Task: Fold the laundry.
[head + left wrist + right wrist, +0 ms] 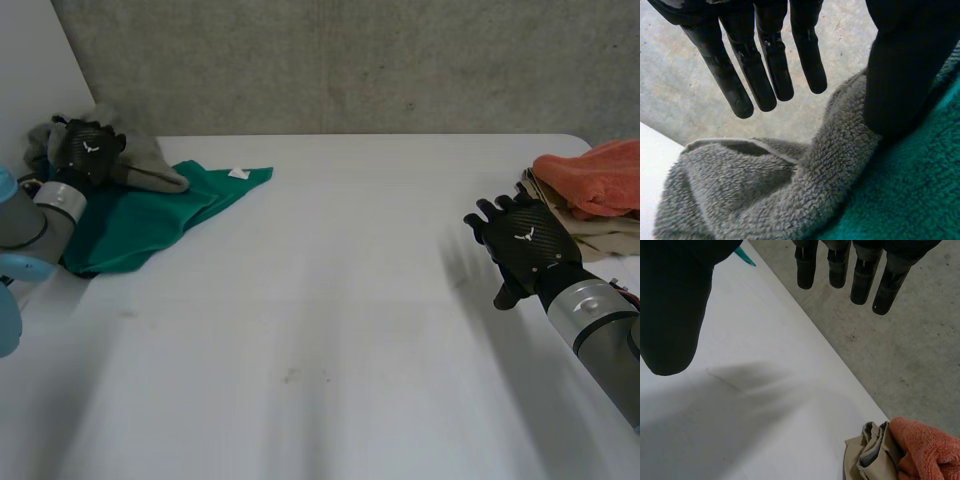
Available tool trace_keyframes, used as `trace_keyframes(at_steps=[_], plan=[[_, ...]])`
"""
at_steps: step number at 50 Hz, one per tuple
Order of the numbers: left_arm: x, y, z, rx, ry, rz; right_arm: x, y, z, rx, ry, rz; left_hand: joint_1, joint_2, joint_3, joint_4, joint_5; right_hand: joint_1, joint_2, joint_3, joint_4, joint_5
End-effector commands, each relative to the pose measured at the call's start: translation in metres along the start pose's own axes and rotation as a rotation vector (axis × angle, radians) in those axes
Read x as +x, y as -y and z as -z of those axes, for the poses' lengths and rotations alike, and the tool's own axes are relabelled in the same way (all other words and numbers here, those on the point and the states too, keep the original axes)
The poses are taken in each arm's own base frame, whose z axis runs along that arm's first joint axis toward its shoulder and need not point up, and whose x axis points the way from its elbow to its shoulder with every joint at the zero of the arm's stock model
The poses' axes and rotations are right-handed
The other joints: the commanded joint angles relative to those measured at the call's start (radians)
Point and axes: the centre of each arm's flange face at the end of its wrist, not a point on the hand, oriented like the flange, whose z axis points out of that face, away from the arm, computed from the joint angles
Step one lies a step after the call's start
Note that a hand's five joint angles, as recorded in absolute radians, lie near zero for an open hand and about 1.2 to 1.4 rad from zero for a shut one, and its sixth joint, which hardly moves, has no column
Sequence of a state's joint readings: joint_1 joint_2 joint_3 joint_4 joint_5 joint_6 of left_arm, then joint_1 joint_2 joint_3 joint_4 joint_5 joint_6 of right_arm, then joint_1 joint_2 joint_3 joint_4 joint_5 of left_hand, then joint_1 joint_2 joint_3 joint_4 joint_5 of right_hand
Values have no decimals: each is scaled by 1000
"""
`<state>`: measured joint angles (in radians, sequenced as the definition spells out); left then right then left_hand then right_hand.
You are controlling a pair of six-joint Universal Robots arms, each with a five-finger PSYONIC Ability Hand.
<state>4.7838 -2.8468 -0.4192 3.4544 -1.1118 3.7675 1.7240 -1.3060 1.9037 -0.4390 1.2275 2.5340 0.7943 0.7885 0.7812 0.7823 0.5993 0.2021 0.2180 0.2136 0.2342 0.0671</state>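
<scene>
Head view puts the laundry at the far left corner of the white table [330, 300]: a rumpled grey towel [150, 165] lying on top of a green towel [140, 225], which spreads out flat on the table towards its middle and carries a small white tag [238, 173] near its far point. The left hand [88, 148] sits on the grey towel at the end nearest the table's left edge.

In the left wrist view this hand's fingers [765, 65] are straight and spread, lifted clear of the cloth, while the thumb [905, 65] rests against a raised fold of the grey towel [765, 200]. Nothing is pinched or wrapped, so the hand is open and holds nothing. The green towel [910, 200] lies under the grey one, beside the thumb.

Over the right side of the table hangs the right hand [525, 245], palm down. The right wrist view shows its fingers [862, 275] straight and its thumb [670, 305] held wide, above bare table [750, 405], open and empty.

At the table's right edge, near that hand, stands a stack: an orange towel [595, 175] on top of a beige cloth [590, 232]. Both appear in the right wrist view too, the orange towel [927, 450] touching the beige cloth [865, 457].

A grey concrete floor shows beyond the table's far edge.
</scene>
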Motion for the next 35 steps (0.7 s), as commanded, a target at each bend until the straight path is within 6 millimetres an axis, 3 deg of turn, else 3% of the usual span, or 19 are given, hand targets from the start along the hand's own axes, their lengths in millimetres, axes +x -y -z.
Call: trace_keyframes(at_steps=[1, 2, 10, 14, 17, 18, 21, 22, 25, 26, 29, 30, 33, 34, 35], plan=[[6, -2, 0, 14, -28, 3, 0, -1, 0, -5, -1, -2, 525, 531, 538, 537, 546, -28, -44, -39, -60, -67], [6, -2, 1, 12, -28, 4, 0, -1, 0, -5, -1, -2, 601, 607, 614, 613, 622, -28, -44, -39, -60, -67], [3, -5, 0, 1, 11, -2, 0, -2, 1, -8, 0, -3, 602, 608, 615, 614, 622, -28, -44, -39, -60, -67], [7, 6, 3, -7, -7, 11, -1, -3, 1, -10, 2, -4, 602, 608, 615, 614, 622, -28, -44, -39, -60, -67], [-3, 42, 8, 9, -16, 36, -1, -3, 1, -12, 1, -5, 602, 608, 615, 614, 622, -28, -44, -39, -60, -67], [-2, 62, 13, 22, -30, 82, 1, -3, 1, -11, -1, -5, 602, 608, 615, 614, 622, -28, -44, -39, -60, -67], [4, 104, 19, 78, -53, 171, 2, -4, 1, -13, -3, -6, 602, 608, 615, 614, 622, -28, -44, -39, -60, -67], [9, 138, 25, 129, -72, 238, 2, -4, 1, -13, -3, -6, 602, 608, 615, 614, 622, -28, -44, -39, -60, -67], [20, 178, 41, 169, -123, 345, 2, -4, 1, -13, -3, -6, 602, 608, 615, 614, 622, -28, -44, -39, -60, -67], [31, 201, 55, 183, -168, 411, 2, -4, 1, -13, -5, -7, 602, 608, 615, 614, 622, -28, -44, -39, -60, -67], [51, 238, 80, 202, -246, 506, 6, -4, 1, -14, -16, -5, 602, 608, 615, 614, 622, -28, -44, -39, -60, -67], [69, 266, 100, 224, -313, 557, 8, -4, 1, -12, -21, -4, 602, 608, 615, 614, 622, -28, -44, -39, -60, -67], [104, 303, 135, 251, -437, 626, 10, -4, 1, -12, -26, -4, 602, 608, 615, 614, 622, -28, -44, -39, -60, -67], [131, 318, 157, 256, -520, 657, 11, -5, 1, -13, -29, -3, 602, 608, 615, 614, 622, -28, -44, -39, -60, -67], [144, 325, 168, 255, -563, 667, 12, -5, 1, -14, -32, -3, 602, 608, 615, 614, 622, -28, -44, -39, -60, -67]])
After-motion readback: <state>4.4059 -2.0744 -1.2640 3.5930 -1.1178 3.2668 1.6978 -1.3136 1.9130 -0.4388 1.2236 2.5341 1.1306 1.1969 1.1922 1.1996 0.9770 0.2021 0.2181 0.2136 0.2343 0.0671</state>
